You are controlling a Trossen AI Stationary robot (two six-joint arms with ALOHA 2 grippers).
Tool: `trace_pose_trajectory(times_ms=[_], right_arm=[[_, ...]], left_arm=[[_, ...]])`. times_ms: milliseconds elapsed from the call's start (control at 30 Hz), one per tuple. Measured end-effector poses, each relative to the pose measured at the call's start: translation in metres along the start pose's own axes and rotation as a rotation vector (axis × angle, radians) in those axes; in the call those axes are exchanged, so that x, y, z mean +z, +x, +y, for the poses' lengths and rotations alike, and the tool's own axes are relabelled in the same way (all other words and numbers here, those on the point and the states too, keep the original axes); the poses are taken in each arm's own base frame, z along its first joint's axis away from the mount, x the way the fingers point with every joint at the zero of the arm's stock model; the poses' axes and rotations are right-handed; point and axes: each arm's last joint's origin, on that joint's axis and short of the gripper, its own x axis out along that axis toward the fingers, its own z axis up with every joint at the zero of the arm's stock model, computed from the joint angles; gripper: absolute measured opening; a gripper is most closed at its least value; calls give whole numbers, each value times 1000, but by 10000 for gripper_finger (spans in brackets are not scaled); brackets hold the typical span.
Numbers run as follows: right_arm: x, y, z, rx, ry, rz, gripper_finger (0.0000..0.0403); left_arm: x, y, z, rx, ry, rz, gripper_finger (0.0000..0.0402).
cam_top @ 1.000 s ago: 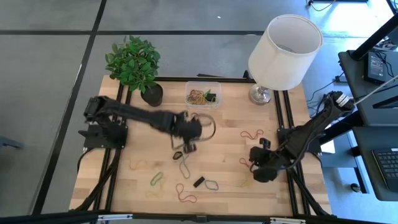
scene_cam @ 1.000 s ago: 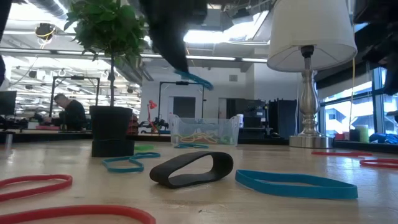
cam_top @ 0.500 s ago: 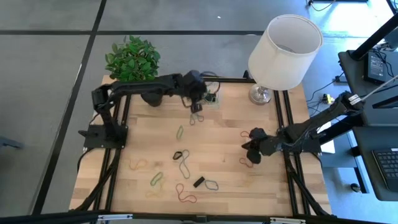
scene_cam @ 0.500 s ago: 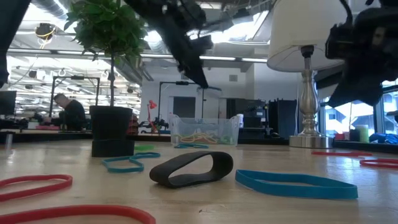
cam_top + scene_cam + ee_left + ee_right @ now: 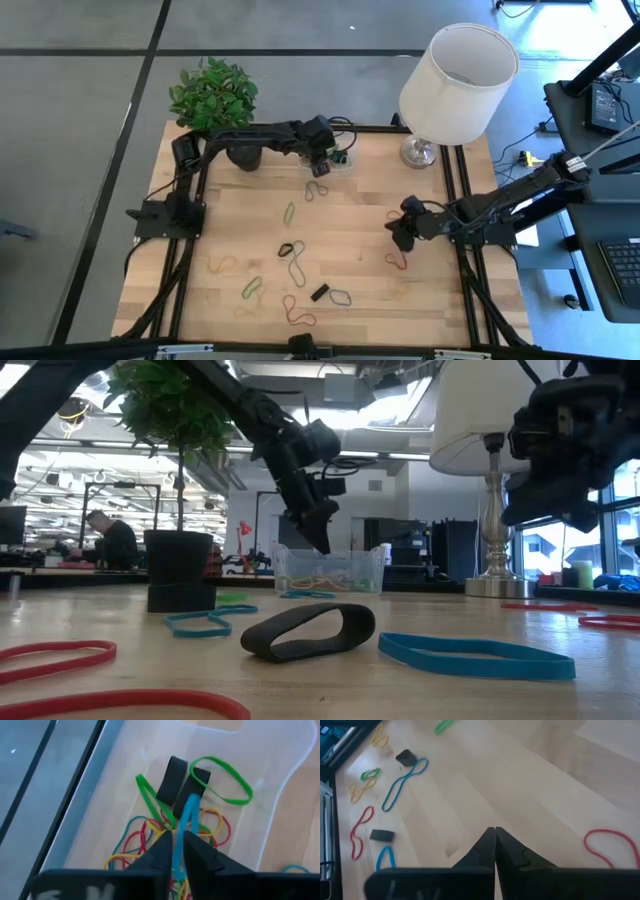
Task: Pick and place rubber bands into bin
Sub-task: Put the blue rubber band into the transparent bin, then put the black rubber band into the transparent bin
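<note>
The clear bin [image 5: 280, 780] stands at the table's far edge [image 5: 345, 137] with several coloured rubber bands [image 5: 150, 832] and two black ones [image 5: 172, 782] lying in it. My left gripper [image 5: 178, 851] hangs over the bin [image 5: 330, 570], shut on a blue rubber band [image 5: 187, 815]. My right gripper [image 5: 494, 832] is shut on nothing above bare wood at the table's right [image 5: 397, 238], with a red band [image 5: 612, 840] lying beside it. More bands lie loose in the table's middle and near part: green [image 5: 290, 212], blue [image 5: 297, 268], red [image 5: 297, 315]. My left gripper pinches the blue rubber band between its two fingers [image 5: 162, 851], at one end of the loop [image 5: 179, 842]. The fingers slant down from the table's left. The rest of the band hangs slack below the fingertips, over the bands in the bin.
A black plant pot [image 5: 243, 153] stands just left of the bin and a lamp base [image 5: 420, 152] just right of it, under a wide white shade [image 5: 458, 85]. A black band [image 5: 308, 632] and a blue one [image 5: 475, 655] lie near the front edge.
My left gripper has carried the blue band from the table's middle to the far edge and sunk toward the bin. My right gripper has gone a little toward the far edge and the table's middle and has rolled.
</note>
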Motion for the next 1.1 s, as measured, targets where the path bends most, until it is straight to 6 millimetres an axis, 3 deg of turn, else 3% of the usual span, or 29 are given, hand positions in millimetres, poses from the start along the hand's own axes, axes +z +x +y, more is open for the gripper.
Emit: trace_pose_trajectory(times_ms=[300,500,667,767,967,1100], right_arm=[[3,1,-2,-12,6,-11,6],[3,1,-2,-10,-51,-6,7],[1,1,-1,37,-137,58,7],[0,-1,0,78,-201,96,7],[1,-15,-4,145,-322,153,7],[1,-28,-12,162,-368,182,7]], left_arm=[[7,-1,0,13,-16,-67,117],[21,-27,-17,-6,34,-157,114],[34,-62,-53,54,119,-245,88],[35,-80,-86,125,159,-260,74],[22,-108,-159,256,196,-277,43],[7,-125,-188,242,83,-229,18]])
